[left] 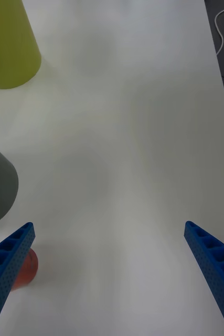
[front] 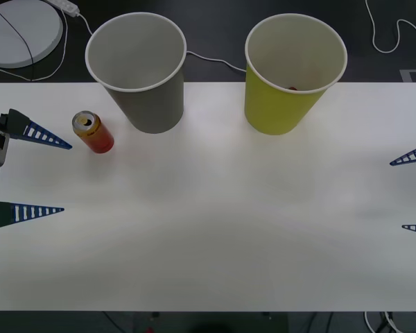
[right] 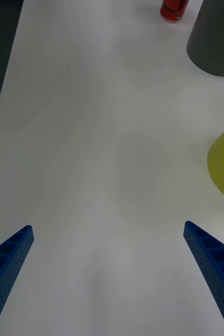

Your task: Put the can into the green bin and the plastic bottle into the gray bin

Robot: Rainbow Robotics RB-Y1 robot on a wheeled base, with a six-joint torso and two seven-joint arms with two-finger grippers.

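Hovering wide open, holding nothing.
Left gripper (front: 52, 177) is waiting near the can (front: 93, 132); right gripper (front: 410, 191) is idling, fingers apart, over the table (front: 215, 229) edge.

white table (front: 215, 229) | dark floor (front: 215, 35) | white cables (front: 395, 41) | round white disc (front: 21, 31)

Glossy metal can (front: 93, 132); matt bins; smooth white table (front: 222, 229)

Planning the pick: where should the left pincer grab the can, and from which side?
Grip the can across its round body, midway up. It stands upright, apart from the gray bin, so come in level from the robot's left, where the open left pincer already waits.
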